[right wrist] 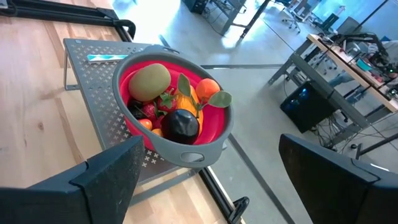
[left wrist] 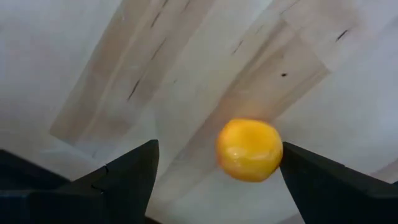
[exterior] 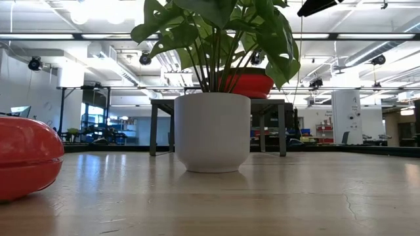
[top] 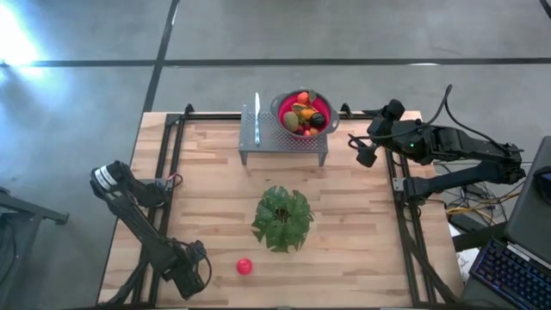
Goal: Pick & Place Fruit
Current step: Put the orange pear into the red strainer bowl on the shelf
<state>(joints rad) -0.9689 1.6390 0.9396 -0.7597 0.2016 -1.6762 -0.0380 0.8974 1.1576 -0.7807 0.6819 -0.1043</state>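
A small round orange fruit (left wrist: 249, 149) lies on the wooden table between the fingers of my open left gripper (left wrist: 220, 144), close to one finger. That gripper points down near the table's front left corner (top: 191, 274) and hides the fruit in the high view. A red fruit (top: 244, 266) lies on the table just right of it. A red colander bowl (top: 303, 112) with several fruits (right wrist: 168, 106) stands on a perforated metal rack (top: 284, 142) at the far edge. My right gripper (top: 362, 151) hovers open to the right of the rack, above the table. My left gripper's fingers stand on either side of the orange fruit, coming from above. The fruit's side (left wrist: 278, 152) lies right next to one finger (left wrist: 311, 180); I cannot tell whether they touch. The fruit rests on the table.
A potted green plant (top: 282, 218) in a white pot (exterior: 211, 131) stands mid-table between the left gripper and the rack. A thin blue-handled tool (top: 256, 120) lies on the rack's left part. Black rails (top: 168, 172) run along the table's left and right sides.
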